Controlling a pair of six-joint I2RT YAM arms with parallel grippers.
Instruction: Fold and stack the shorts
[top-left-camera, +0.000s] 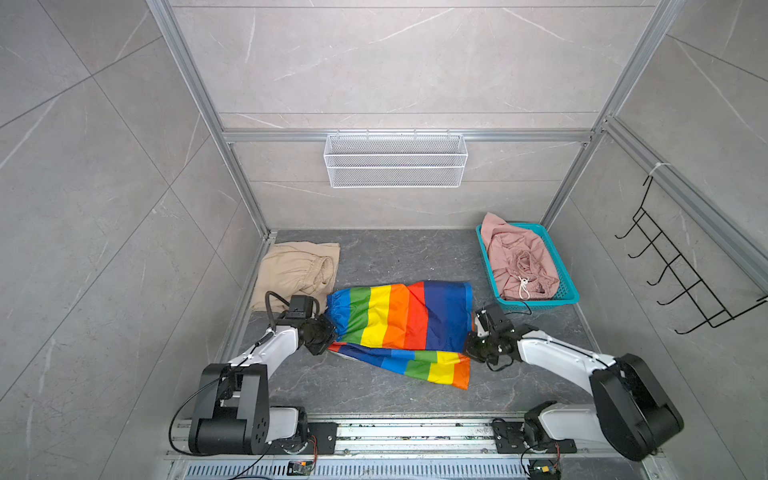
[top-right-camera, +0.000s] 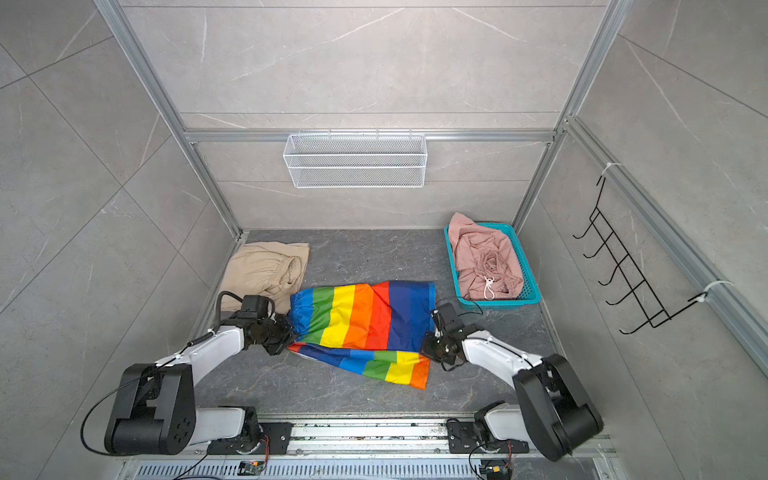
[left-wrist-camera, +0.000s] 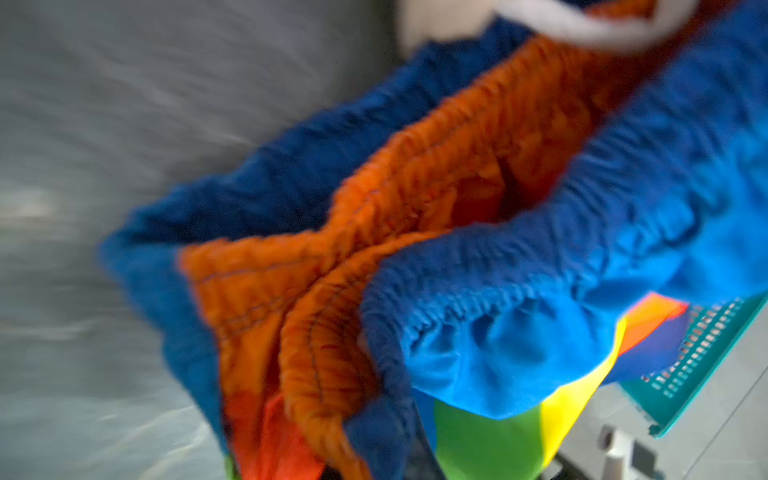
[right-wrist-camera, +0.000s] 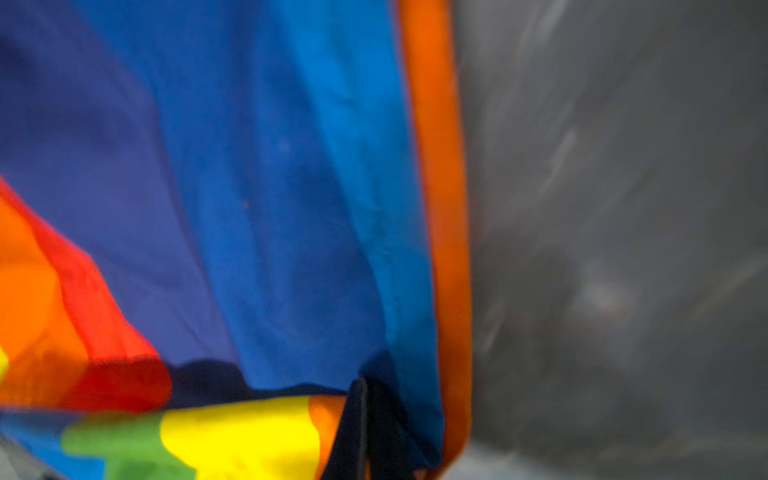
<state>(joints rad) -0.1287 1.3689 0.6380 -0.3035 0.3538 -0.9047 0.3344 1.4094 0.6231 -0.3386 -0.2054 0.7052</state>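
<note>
About a third of the job looks done. The beige soft shorts (top-left-camera: 291, 270) lie flat and doubled over in the far left corner of the dark grey desk (top-left-camera: 374, 257), which I take for a finished fold and the start of the stack.

The rainbow-striped shiny shorts (top-left-camera: 399, 320) are mid-fold in the middle of the desk. The left end effector (top-left-camera: 329, 331) is clamped on the bunched elastic waistband, and the right end effector (top-left-camera: 473, 334) is pinched narrow on the blue-and-orange leg hem. Between them one leg hangs stretched, while the other leg lies on the desk nearer the robot. That fold has to be laid down and the shorts set on the beige pair.

The dusty pink drawstring shorts (top-left-camera: 515, 262) have not been begun. They sit crumpled in the teal perforated plastic basket (top-left-camera: 536, 304) at the far right of the desk, one corner spilling over its back rim and the white cord showing on top. Nothing else shows in that basket.

A white wire-mesh basket (top-left-camera: 395, 162) hangs on the back rail — as far as the mesh lets one see, it holds nothing.
</note>
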